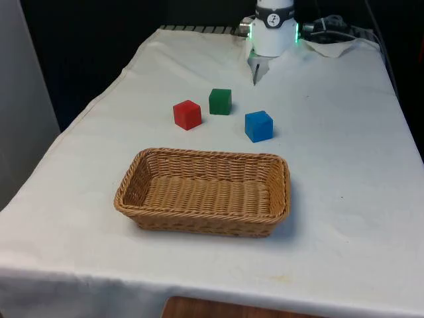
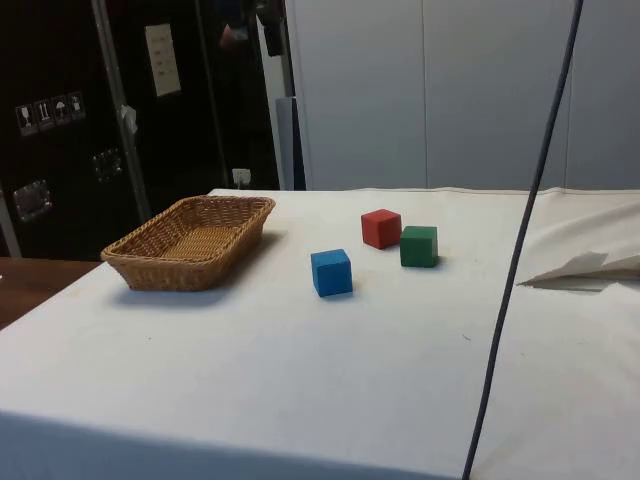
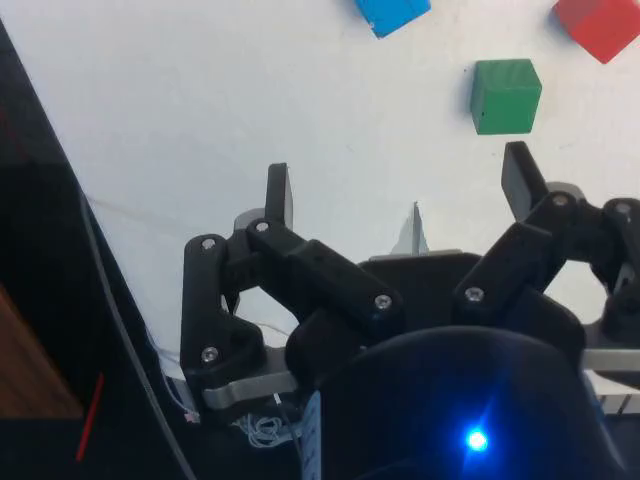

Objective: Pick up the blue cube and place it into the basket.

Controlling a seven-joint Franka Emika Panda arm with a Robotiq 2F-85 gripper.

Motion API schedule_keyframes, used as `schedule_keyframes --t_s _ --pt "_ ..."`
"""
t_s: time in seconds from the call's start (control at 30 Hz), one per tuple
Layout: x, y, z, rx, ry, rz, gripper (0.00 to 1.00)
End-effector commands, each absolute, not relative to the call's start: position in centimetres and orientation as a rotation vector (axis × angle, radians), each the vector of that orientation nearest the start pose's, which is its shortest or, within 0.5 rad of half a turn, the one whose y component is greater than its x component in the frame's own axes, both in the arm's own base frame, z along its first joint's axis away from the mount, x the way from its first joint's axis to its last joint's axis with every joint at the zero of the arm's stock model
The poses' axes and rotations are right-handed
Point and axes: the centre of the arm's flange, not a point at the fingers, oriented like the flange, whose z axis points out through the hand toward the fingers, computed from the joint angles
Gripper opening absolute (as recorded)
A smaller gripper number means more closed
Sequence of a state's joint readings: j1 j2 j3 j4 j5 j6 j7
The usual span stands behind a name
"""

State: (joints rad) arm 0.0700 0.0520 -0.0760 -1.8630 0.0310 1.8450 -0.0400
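I count three cubes on the cloth in front of me: one blue cube [image 1: 258, 126], one red cube [image 1: 187, 114], one green cube [image 1: 220, 101]. I count one basket [image 1: 202, 213], with zero cubes inside it.

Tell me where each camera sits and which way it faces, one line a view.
Front view: looks across the table over the basket towards the white arm's base.
Side view: from the table's side, showing the basket and three cubes before dark cabinets.
Wrist view: looks down past the open gripper at the cloth.
Shared by all three: blue cube, green cube, red cube.
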Motion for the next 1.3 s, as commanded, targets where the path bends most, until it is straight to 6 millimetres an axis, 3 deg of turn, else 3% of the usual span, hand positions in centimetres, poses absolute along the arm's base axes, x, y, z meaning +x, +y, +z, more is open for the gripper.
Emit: schedule_keyframes --t_s 0.0,0.23,0.77,1.27 --pt "56.6 0.3 48.1 -3.120 -0.040 0.091 1.00" --pt "56.2 1.2 47.1 -3.130 -0.050 0.110 1.00" --pt "53.1 2.9 44.5 -3.179 -0.071 -0.044 1.00" --pt "51.1 2.3 40.8 -3.178 -0.134 -0.070 1.00"
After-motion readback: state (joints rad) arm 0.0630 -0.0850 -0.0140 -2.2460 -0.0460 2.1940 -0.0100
